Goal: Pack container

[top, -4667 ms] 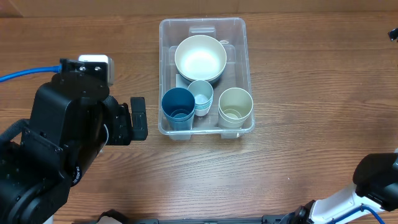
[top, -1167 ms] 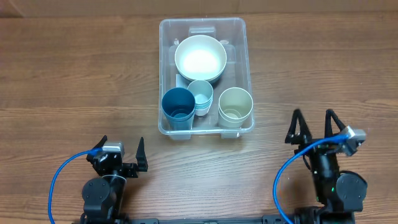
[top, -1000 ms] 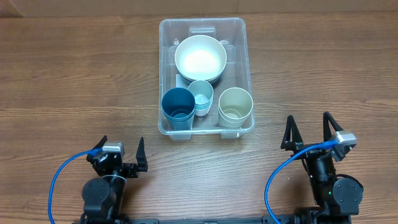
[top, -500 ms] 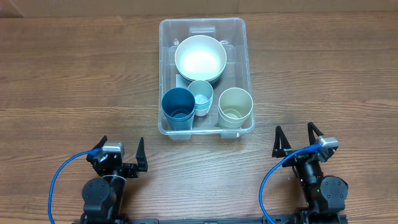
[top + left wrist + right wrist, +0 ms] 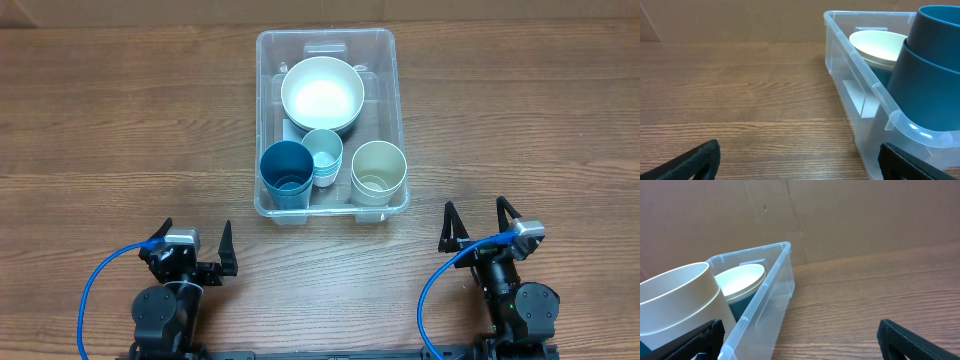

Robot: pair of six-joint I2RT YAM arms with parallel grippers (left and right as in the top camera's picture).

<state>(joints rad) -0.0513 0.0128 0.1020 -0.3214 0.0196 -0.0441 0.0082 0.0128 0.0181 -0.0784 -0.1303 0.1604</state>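
Overhead downward — wrists low, facing container

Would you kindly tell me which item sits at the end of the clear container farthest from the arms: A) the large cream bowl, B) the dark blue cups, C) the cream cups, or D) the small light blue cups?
A: in the overhead view the large cream bowl fills the far end of the container, while the dark blue cups, light blue cups and cream cups stand at the near end.
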